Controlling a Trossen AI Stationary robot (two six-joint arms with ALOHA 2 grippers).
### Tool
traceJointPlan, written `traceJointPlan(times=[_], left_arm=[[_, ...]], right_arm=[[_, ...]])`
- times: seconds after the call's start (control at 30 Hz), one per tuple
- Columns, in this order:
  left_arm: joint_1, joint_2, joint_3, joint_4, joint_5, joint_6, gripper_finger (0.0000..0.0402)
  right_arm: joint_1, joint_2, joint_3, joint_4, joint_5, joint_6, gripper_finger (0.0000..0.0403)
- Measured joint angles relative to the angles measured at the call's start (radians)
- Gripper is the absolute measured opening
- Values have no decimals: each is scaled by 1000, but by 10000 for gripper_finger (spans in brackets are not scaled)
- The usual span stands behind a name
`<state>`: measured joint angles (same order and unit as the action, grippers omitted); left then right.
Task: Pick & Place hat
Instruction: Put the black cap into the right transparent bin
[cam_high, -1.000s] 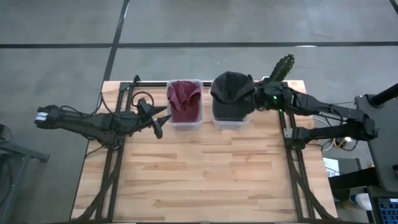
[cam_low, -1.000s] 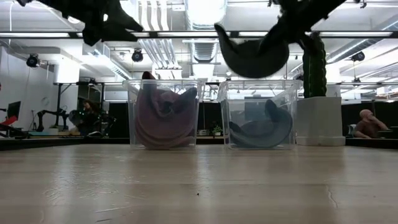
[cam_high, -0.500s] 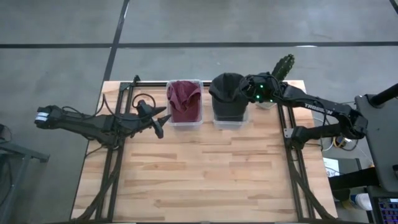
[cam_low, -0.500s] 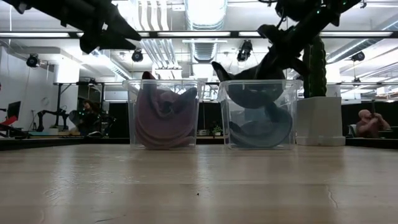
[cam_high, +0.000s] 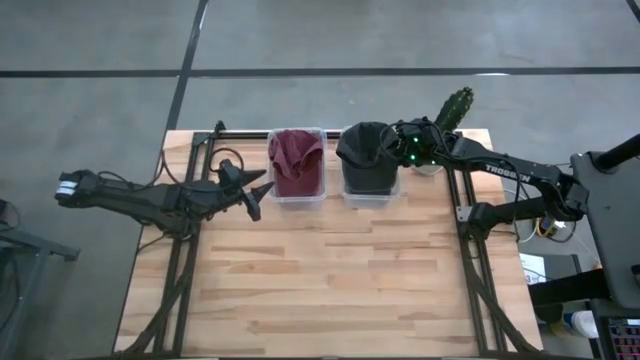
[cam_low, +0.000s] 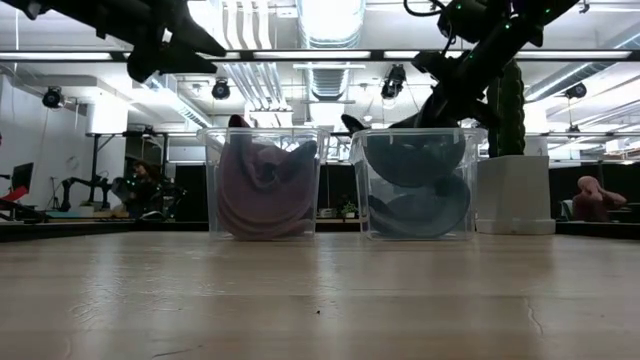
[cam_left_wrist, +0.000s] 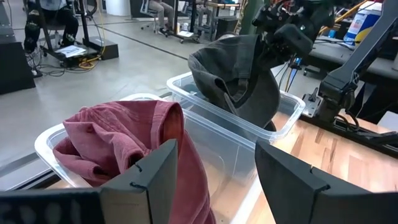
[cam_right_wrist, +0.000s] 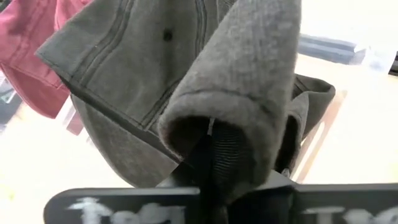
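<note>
A dark grey hat (cam_high: 366, 152) is shown held at its edge by the right gripper (cam_high: 402, 148), whose jaws are pressed together on a fold of the fabric, as seen in the right wrist view (cam_right_wrist: 236, 81). The hat hangs partly inside the right clear bin (cam_high: 369, 196), its crown below the bin's rim in the low view (cam_low: 415, 160) and its upper part still above the rim. A second dark hat (cam_low: 420, 212) is seen lying at the bottom of the same bin. The left clear bin (cam_high: 297, 198), just beside the right one, is filled with dark red hats (cam_high: 296, 158) that rise slightly over its rim; they are also seen in the left wrist view (cam_left_wrist: 134, 134), with the grey hat (cam_left_wrist: 239, 78) beyond them.

The left gripper (cam_high: 252, 190) is held above the table, just to the left of the left bin, with its jaws spread and nothing between them.

Both bins stand along the far edge of the wooden table (cam_high: 320, 290). A cactus (cam_high: 453, 108) in a white pot (cam_low: 515, 195) stands near the right bin, beside the right arm. In the room beyond the table, a seated person (cam_low: 590, 198) is visible at the far right of the low view.
</note>
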<state>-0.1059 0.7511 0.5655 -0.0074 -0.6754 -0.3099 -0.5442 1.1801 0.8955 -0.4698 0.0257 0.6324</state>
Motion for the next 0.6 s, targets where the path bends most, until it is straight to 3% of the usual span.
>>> traceJointPlan(times=[0.43, 0.6], left_arm=[[0, -30, 0, 0, 0, 22, 208], [0, -38, 0, 0, 0, 29, 208]], right_arm=[[1, -1, 0, -31, 0, 0, 116], [1, -36, 0, -55, 0, -3, 135]])
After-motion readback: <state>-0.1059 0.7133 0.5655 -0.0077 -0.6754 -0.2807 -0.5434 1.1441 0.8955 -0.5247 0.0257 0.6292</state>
